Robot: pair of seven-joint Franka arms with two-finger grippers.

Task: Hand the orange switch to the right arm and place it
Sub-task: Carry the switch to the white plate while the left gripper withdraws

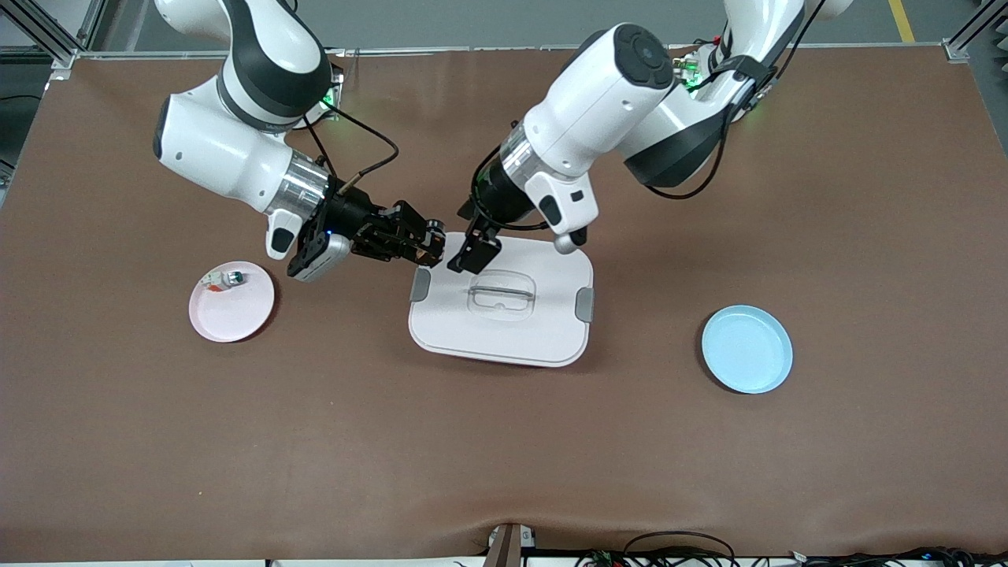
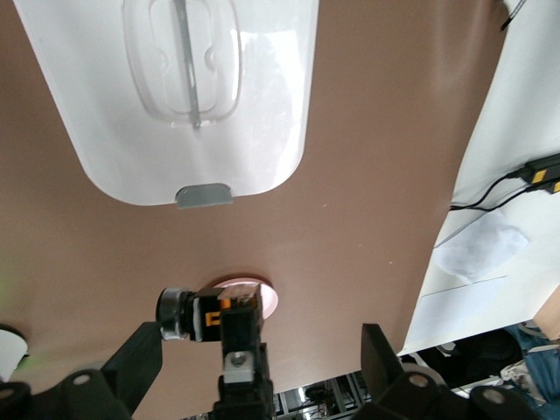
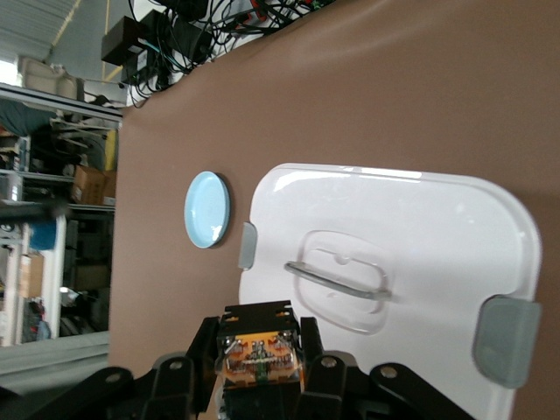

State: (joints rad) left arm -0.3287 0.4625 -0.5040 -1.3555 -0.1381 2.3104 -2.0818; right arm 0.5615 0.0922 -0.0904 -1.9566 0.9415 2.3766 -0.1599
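Handover looks done: orange switch pinched between right gripper fingers, over table beside white lidded box. Left gripper fingers spread, empty, over box corner. Left: carry to plate, likely pink plate, and release.

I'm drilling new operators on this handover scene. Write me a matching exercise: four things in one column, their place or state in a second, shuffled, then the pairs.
Things:
1. switch
2. white piece
3. blue plate
4. left gripper

Place or state:
A. open
B. toward the left arm's end
C. held in the right gripper
D. on the pink plate

Pairs: 1-C, 2-D, 3-B, 4-A
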